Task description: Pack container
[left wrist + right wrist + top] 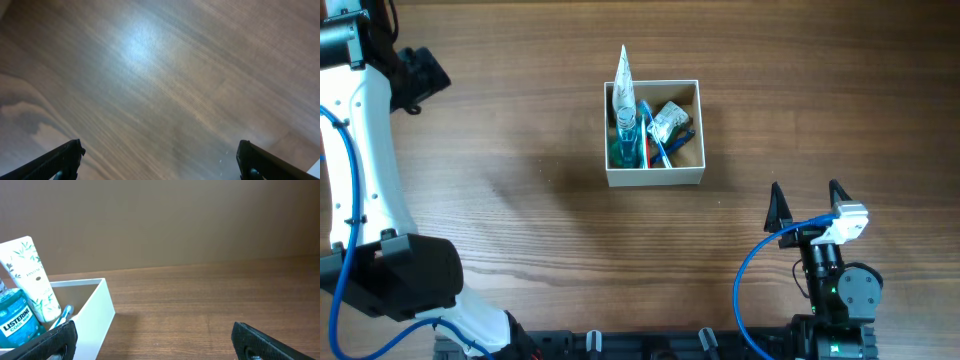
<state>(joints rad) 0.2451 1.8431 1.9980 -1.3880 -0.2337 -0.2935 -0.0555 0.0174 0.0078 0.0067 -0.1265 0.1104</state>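
The overhead camera looks straight down from high on the whole table (520, 150). The left wrist camera hangs close over bare wood, facing down past the left gripper (160, 157). The right wrist camera sits low, looking level past the right gripper (155, 342). The box (97, 312) ahead-left of it is the same box (655, 177) seen from above.

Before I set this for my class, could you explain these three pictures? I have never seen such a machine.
It is a robot with two arms at a wooden table. Each arm ends in a two-finger gripper. One picture looks down from above; the other two come from cameras on the wrists, so fingers show at the bottom corners. On the table stands the container, a white open box, with a white tube, a blue mouthwash bottle and smaller items inside. The left gripper is open over bare wood; the right gripper is open, apart from the box. Neither holds anything.
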